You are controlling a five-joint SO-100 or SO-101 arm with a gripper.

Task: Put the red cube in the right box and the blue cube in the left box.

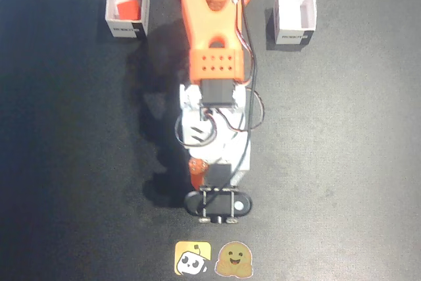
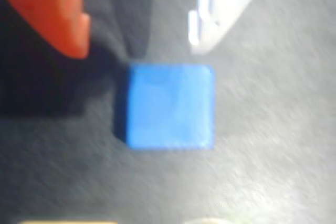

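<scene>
just above blue cube (image 2: 169,107), arm bent low, end effector (image 2: 139,45) partly open w/ fingers apart

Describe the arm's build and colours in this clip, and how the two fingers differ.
The arm has orange printed links, one panel perforated with round holes, black servo blocks, a white gripper section and loose black wires. In the wrist view, one of the fingers is orange with a stepped edge; the other is white.

In the fixed view the orange arm (image 1: 212,31) runs down the middle of the frame from the top edge. In the blurred wrist view the gripper (image 2: 139,51) enters from the top, jaws seemingly parted: orange finger upper left, white finger upper right.
</scene>
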